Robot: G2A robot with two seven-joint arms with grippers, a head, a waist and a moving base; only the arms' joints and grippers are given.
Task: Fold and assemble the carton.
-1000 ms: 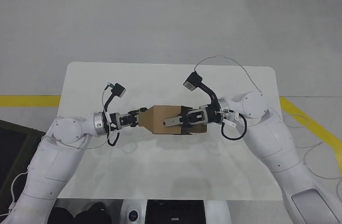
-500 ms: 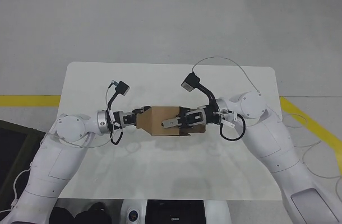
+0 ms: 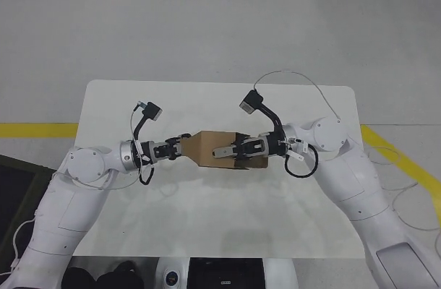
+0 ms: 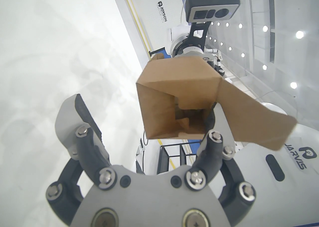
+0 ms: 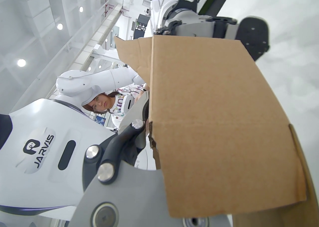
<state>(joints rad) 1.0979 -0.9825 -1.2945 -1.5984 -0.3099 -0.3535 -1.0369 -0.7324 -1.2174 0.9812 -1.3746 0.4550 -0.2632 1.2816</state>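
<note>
A brown carton (image 3: 219, 147) is held above the white table (image 3: 206, 209), between the two arms. My right gripper (image 3: 225, 153) is shut on one of its walls, with one finger (image 5: 136, 113) against the cardboard (image 5: 211, 118) and the other hidden behind it. The carton's open end (image 4: 179, 103) faces my left gripper (image 4: 149, 108), and a loose flap (image 4: 251, 121) sticks out to one side. My left gripper (image 3: 178, 147) is open at that end, one finger (image 4: 219, 123) beside the flap and the other finger (image 4: 82, 111) off the carton.
The table's bare surface lies around and below the carton. Its near edge (image 3: 220, 255) lies close to the robot. A yellow floor line (image 3: 32, 130) runs past the table's left side, and a cable (image 3: 300, 76) arcs over the right arm.
The carton has shifted slightly toward the table's far side, and its left end now looks pointed. My left gripper moved a little with it. The right gripper kept its hold.
</note>
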